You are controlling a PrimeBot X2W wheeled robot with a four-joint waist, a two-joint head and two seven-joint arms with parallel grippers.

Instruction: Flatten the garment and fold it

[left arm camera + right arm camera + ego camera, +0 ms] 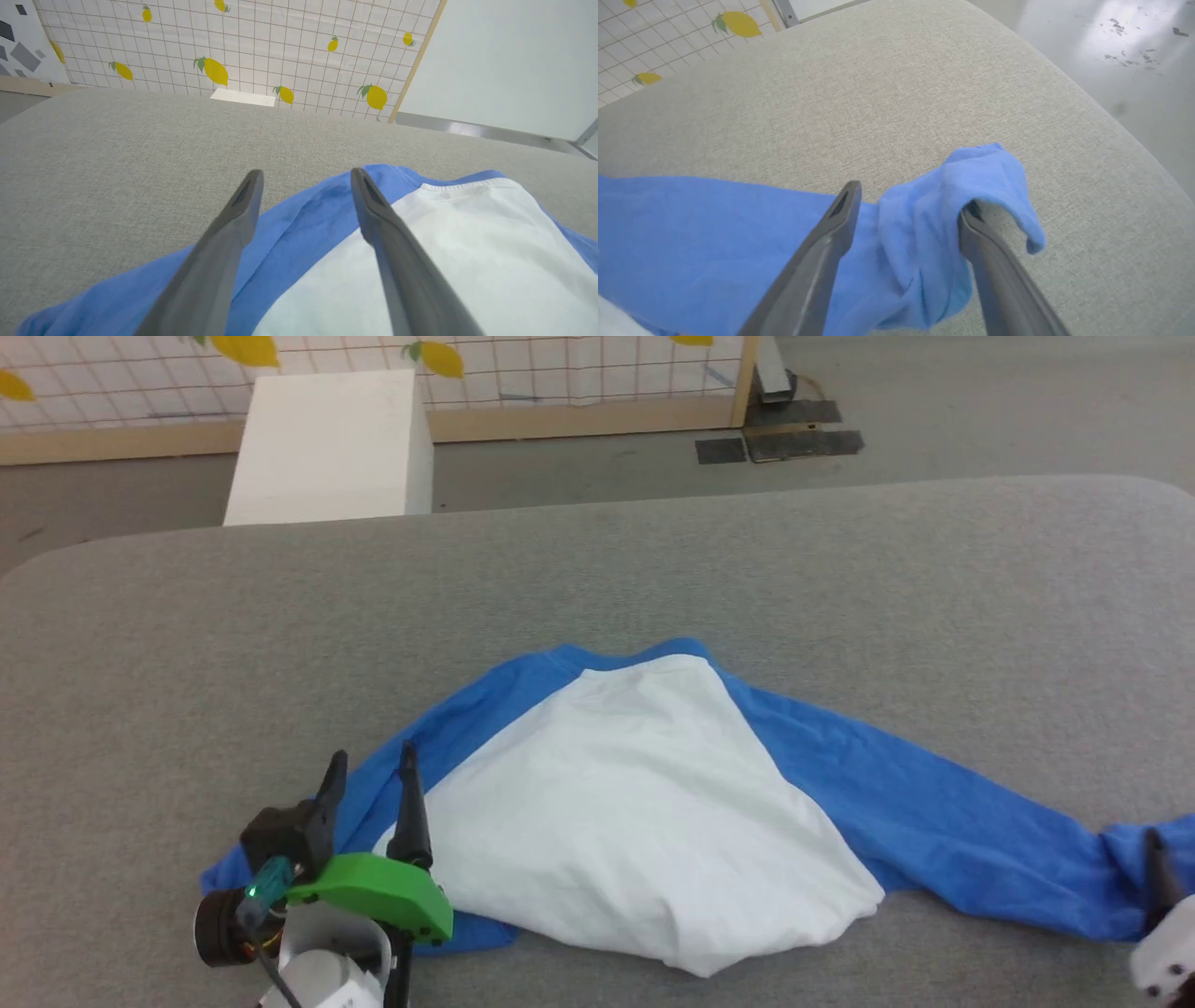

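Nothing legible anywhere: no text, label, brand, number or sign to read.

The garment [644, 803] lies rumpled on the grey tabletop [597, 569], its white body heaped in a loose wedge with the blue neckband at the far side. One blue sleeve runs out long toward the robot's right, its end humped up and draped over one finger of the right tool [908, 198]. The other sleeve lies bunched along the left.
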